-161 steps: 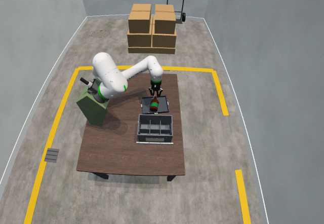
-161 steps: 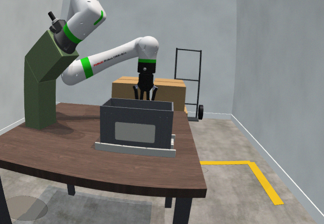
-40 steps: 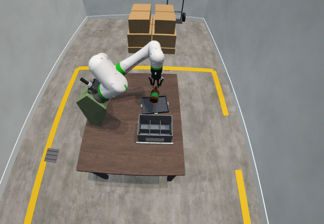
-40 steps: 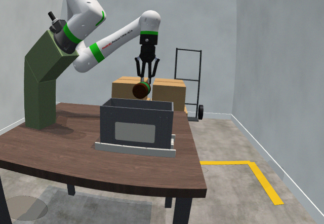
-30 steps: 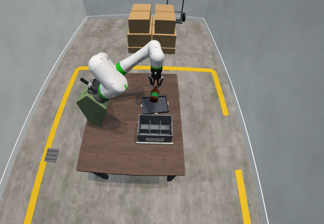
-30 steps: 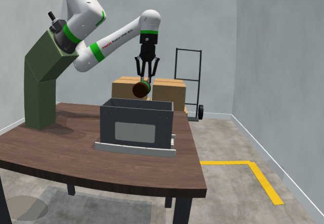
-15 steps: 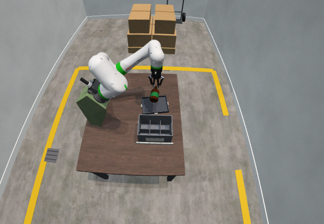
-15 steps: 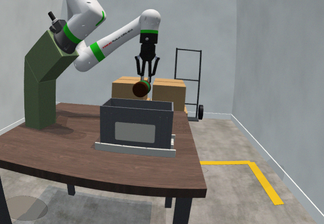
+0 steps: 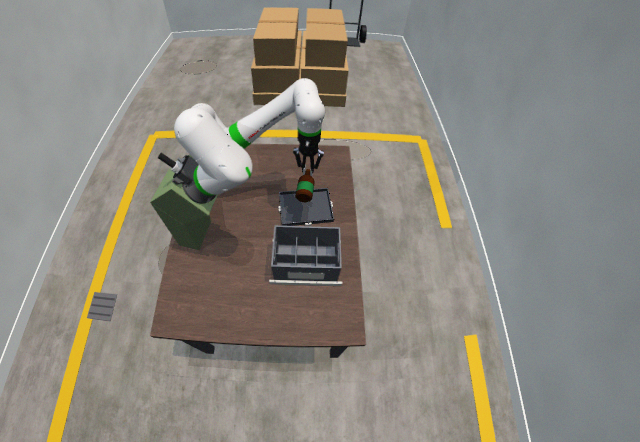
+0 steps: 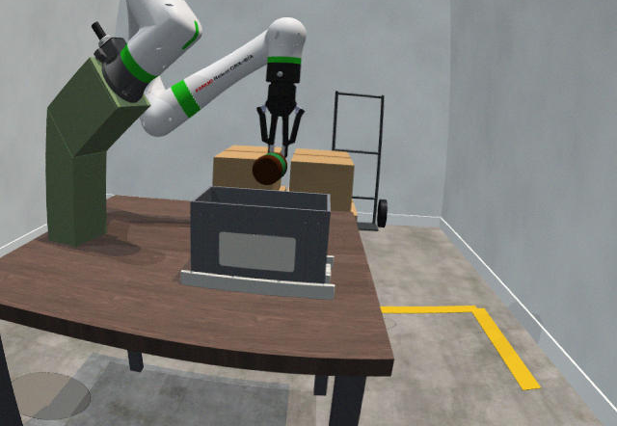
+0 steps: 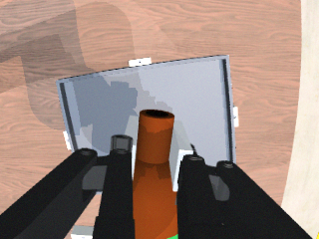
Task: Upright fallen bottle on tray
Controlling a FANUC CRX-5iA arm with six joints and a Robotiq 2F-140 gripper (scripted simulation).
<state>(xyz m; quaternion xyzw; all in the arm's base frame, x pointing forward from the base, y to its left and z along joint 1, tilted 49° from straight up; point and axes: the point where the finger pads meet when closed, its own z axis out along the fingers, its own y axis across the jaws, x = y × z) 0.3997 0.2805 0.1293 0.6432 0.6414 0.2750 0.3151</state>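
Since the gripper [image 11: 155, 159] is clamped on the bottle [image 11: 155, 186] by its neck, with the bottle lifted and lying nearly level, I'd tip it base-down first. Then lower slowly onto the tray [image 11: 199, 94] right below. Farther out sits the crate [image 9: 306, 252], so keep away from it.

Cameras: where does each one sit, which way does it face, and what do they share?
Top: high above, looking down on table, whole arm, tray, crate.
Exterior: at table height on the crate's side, facing the back wall; arm and pedestal show.
Wrist: on the gripper, looking down past its fingers onto the tray.
All three share the held bottle.
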